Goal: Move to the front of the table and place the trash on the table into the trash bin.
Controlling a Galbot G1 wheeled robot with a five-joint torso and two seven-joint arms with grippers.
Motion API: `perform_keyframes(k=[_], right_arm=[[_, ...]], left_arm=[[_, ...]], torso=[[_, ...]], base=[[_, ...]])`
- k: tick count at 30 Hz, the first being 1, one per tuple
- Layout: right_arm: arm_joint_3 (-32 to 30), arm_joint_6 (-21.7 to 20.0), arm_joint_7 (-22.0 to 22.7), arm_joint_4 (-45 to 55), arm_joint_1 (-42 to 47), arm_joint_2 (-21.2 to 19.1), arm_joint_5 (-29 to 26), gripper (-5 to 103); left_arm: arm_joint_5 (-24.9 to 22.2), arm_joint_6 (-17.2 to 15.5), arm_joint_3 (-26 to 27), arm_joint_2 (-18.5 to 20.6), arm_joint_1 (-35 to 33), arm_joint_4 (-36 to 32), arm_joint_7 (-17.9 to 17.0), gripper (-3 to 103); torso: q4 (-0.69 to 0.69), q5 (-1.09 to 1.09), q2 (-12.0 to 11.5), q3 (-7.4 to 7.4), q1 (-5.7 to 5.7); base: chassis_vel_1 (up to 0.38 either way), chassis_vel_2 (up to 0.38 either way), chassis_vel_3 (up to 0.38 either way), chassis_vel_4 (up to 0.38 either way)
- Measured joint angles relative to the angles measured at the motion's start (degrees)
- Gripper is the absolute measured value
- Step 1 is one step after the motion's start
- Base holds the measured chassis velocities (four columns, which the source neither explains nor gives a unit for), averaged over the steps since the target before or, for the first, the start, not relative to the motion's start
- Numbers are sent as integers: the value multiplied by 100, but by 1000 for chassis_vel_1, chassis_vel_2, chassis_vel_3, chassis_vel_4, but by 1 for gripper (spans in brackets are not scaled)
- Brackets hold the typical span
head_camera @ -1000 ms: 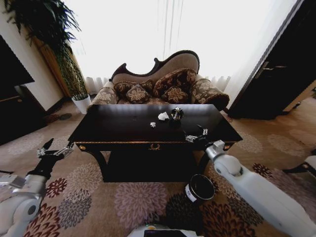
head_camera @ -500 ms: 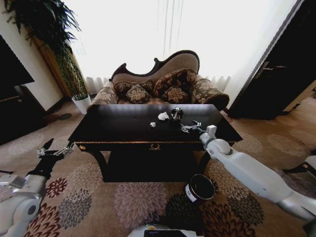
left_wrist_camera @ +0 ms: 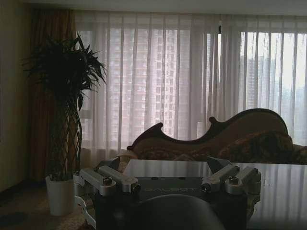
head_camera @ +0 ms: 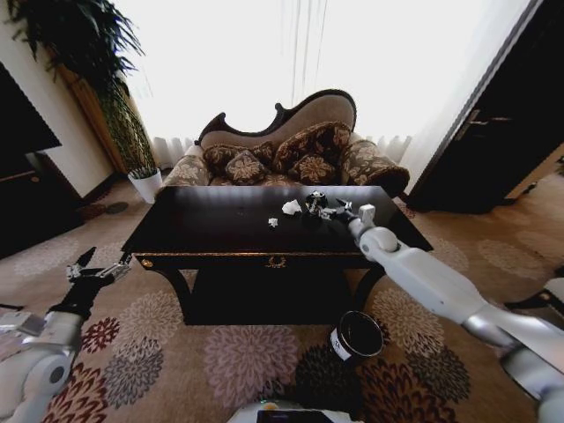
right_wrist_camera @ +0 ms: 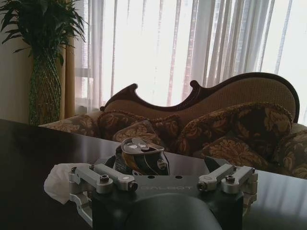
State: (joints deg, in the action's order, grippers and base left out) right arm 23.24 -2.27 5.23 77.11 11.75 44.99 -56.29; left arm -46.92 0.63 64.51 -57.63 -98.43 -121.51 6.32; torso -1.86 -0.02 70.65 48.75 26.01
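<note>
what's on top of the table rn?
On the table: a white paper lump, a smaller white scrap and a dark shiny crushed can. The open right gripper hovers beside the can, partly covering it.

arms: white glossy shells | claw [right_wrist_camera: 163, 184]: black body, silver fingers, 4 screws, embossed lettering

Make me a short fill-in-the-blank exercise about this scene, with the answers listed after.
1. The right gripper reaches over the dark glossy wooden table toward a crushed dark shiny ____.
2. The small dark cylindrical trash bin stands on the ____.
3. A crumpled white paper lump lies ____ the crushed piece.
4. The left gripper hangs beyond the table's ____ end.

Answers: can; carpet; beside; left
</note>
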Motion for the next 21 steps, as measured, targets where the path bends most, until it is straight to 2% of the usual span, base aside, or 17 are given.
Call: perform_keyframes(k=[11,19,21], right_arm=[[315,93,-138,-586,-274,486,218,100],[417,122,-171,-851,-377,675,344,101],[422,163,-172,-872,-372,703,389,91]], left_arm=[[0,0,0,0,0,0,0,100],[0,0,0,0,0,0,0,100],[0,0,0,0,0,0,0,100]], torso=[[-1,1,0,0,0],[0,0,0,0,0],[0,1,0,0,0]], base=[[0,0,0,0],[0,0,0,0],[0,0,0,0]])
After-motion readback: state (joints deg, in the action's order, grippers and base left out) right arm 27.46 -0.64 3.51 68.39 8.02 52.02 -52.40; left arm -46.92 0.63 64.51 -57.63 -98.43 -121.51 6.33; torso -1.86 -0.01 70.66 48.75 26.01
